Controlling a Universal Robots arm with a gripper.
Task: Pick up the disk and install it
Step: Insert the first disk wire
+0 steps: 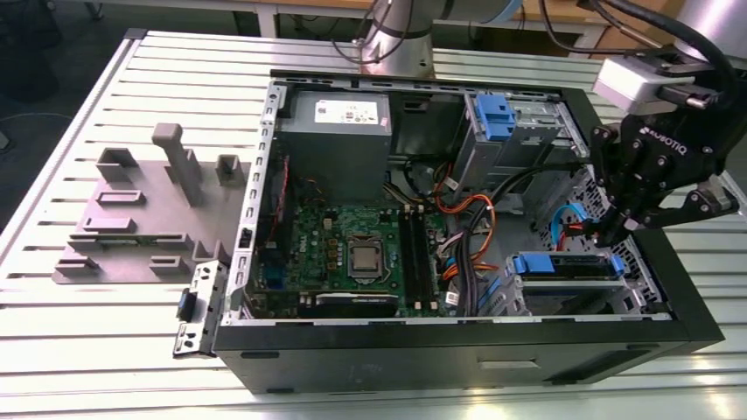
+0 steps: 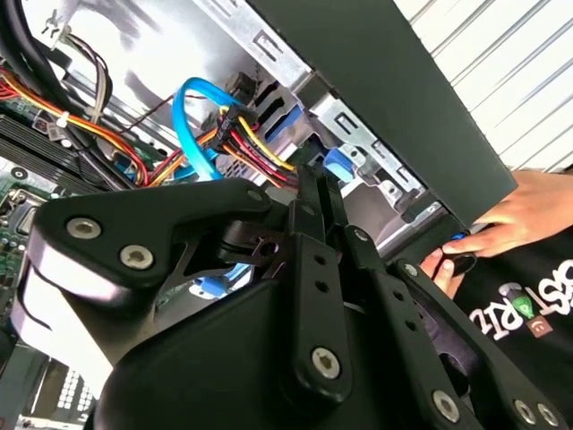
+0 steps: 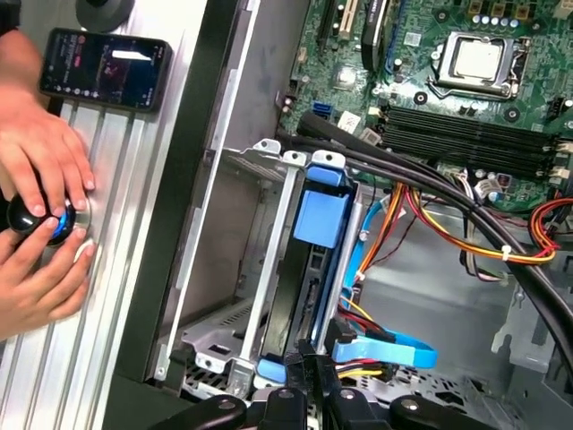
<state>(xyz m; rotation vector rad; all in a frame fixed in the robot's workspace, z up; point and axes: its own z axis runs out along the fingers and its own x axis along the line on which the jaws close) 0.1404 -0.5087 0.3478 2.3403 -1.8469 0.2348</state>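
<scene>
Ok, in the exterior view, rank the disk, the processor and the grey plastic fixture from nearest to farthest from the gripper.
1. The disk, in its bay just below the gripper.
2. The processor, mid-motherboard.
3. The grey plastic fixture, outside the case at the exterior view's left.

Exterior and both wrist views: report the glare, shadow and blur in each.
Exterior view: bright glare on the slatted table at the exterior view's left; case interior darker. Second wrist view: metal wall blown out white near the top; the gripper is a dark close mass. First wrist view: even light, motherboard crisp, the hands slightly soft.
</scene>
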